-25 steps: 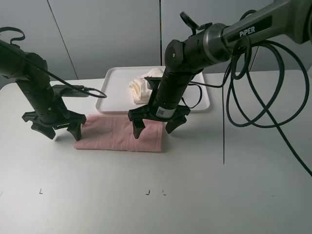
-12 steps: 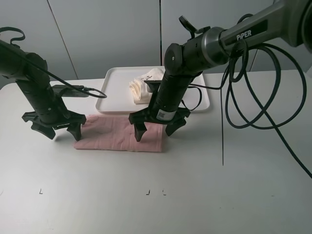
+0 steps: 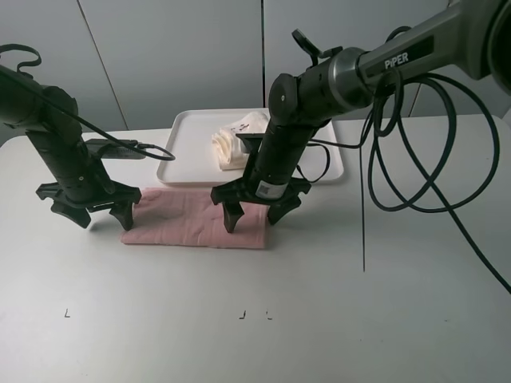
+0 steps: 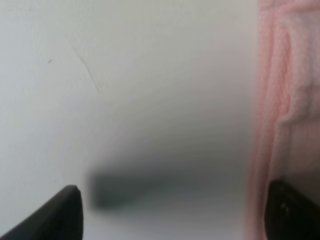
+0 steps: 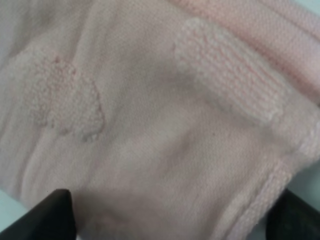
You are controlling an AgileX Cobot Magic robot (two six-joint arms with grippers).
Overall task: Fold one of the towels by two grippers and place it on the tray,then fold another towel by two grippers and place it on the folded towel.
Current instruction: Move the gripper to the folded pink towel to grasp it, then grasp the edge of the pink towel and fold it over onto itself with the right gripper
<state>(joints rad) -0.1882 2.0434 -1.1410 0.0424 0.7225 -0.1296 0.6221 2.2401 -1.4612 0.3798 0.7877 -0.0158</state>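
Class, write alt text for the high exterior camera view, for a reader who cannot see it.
Two black robot grippers with spread jaws stand over a folded pink towel on a white table: the left gripper at its left end, the right gripper on its right end. Behind it, a white tray holds a bunched cream towel.

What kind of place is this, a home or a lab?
Probably a robotics lab bench: the cabled black left gripper and right gripper hang over a white table with grey wall panels behind; the pink towel and tray look like practice props.
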